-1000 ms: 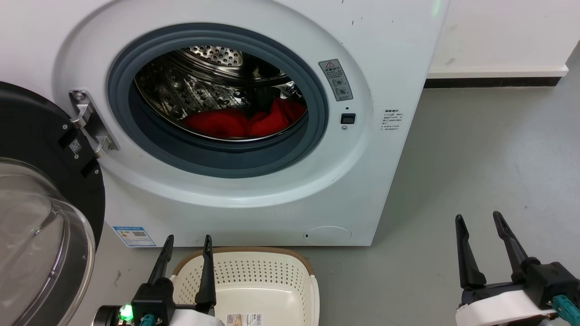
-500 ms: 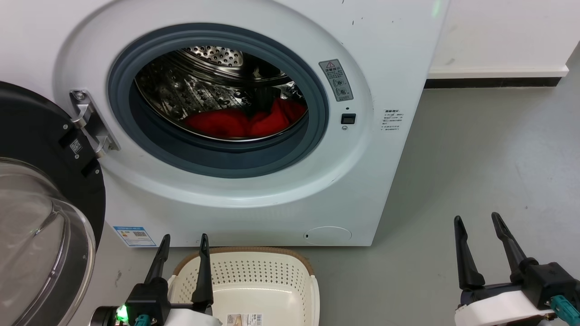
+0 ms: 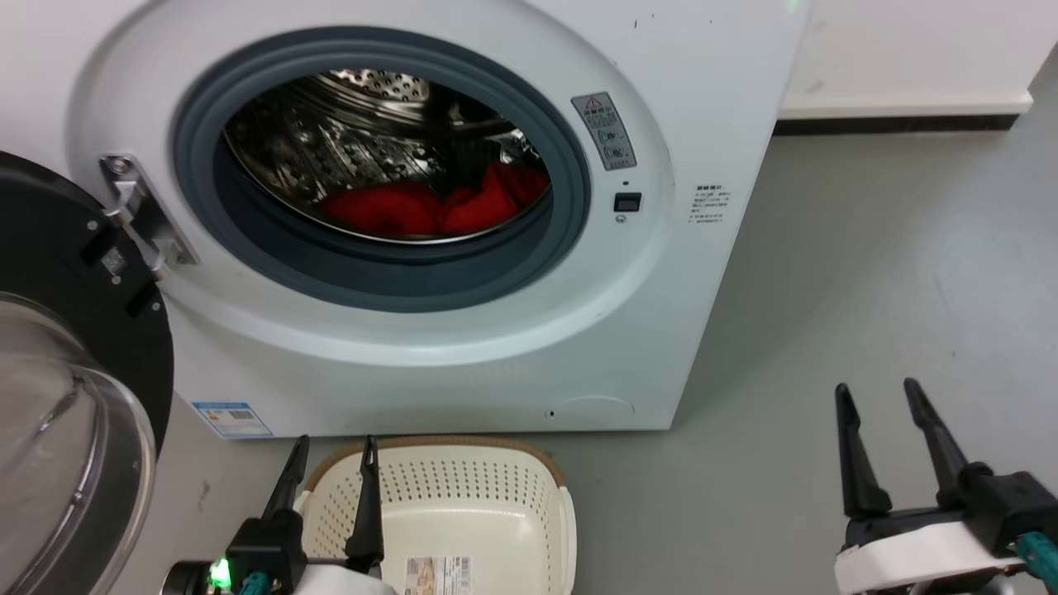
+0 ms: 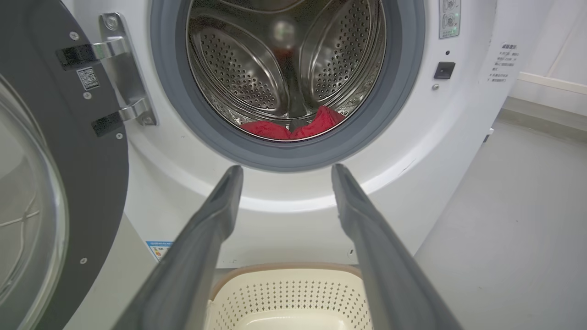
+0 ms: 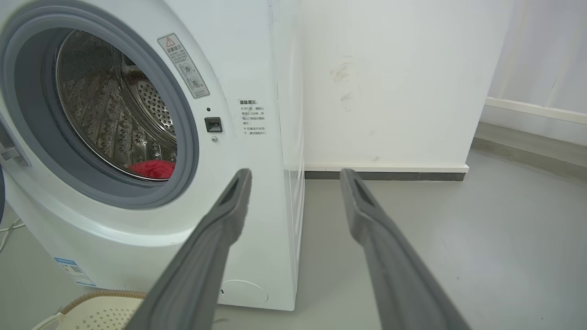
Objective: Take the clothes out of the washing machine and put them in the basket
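Between the earlier frame and this one the whole head picture slides, so the camera has shifted rather than the things. The washing machine [image 3: 512,364] sits a little further left and up in it, and more of the basket [image 3: 463,487] shows. From the head, the door [image 3: 74,273] is swung wide to the left, leaving the porthole free. The clothes [image 3: 413,211], a red heap, lie at the bottom of the steel drum [image 3: 331,149], none yet out. The basket stands on the floor [image 3: 826,264] just before the machine and below the opening, probably so a load can drop straight into it. The left gripper [image 3: 332,442] hangs over the basket's near left side, fingers spread and empty. The right gripper [image 3: 875,385] waits well to the right over bare floor, likewise spread and empty. The left wrist view looks between its parted fingers straight at the porthole, with the red heap centred just above the tips, which suggests this arm is lined up for the reach. The right wrist view takes the machine's front at a slant, with a sliver of red low in the drum and nothing between its parted fingers.
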Available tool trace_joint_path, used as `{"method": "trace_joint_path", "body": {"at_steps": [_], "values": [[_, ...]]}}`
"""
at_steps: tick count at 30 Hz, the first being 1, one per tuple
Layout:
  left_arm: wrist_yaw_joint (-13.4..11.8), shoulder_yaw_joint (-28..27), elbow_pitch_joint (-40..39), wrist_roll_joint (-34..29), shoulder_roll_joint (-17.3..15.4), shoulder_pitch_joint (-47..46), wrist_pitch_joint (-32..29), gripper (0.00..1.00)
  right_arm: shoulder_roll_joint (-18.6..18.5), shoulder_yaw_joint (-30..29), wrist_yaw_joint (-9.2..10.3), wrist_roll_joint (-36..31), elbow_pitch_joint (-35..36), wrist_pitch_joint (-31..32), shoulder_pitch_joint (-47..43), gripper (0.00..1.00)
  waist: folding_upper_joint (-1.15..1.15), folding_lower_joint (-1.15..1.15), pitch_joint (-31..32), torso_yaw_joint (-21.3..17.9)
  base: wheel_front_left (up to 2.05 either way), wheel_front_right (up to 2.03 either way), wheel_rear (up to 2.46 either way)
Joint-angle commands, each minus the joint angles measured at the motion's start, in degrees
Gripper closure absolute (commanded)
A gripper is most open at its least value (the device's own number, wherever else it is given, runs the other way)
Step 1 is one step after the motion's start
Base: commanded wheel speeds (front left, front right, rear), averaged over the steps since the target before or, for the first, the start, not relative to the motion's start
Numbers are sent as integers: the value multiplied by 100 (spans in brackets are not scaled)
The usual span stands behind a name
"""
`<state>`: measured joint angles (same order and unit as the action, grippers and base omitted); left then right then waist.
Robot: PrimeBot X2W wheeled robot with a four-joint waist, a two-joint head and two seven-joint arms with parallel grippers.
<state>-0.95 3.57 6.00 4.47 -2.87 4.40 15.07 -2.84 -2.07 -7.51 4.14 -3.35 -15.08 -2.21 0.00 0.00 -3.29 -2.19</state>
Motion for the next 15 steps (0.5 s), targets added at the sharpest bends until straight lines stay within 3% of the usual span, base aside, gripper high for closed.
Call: {"method": "trace_joint_path", "body": {"at_steps": [1, 6, 10, 15], "values": [[83, -40, 51, -57, -2, -189, 16, 0, -7, -53, 4, 83, 63, -14, 144, 0, 0, 0, -271, -94, 0, 0, 0], [438, -109, 213, -222, -226, -889, 16, 0, -4, -102, 4, 225, 212, -14, 439, 0, 0, 0, -1051, -284, 0, 0, 0], [566, -177, 395, -271, -496, -1544, 16, 0, -4, -105, 4, 304, 275, -14, 649, 0, 0, 0, -1682, -468, 0, 0, 0], [737, -55, 1026, -405, -1079, -2860, 16, 0, -1, -113, 4, 509, 324, -14, 1042, 0, 0, 0, -2576, -740, 0, 0, 0]]}}
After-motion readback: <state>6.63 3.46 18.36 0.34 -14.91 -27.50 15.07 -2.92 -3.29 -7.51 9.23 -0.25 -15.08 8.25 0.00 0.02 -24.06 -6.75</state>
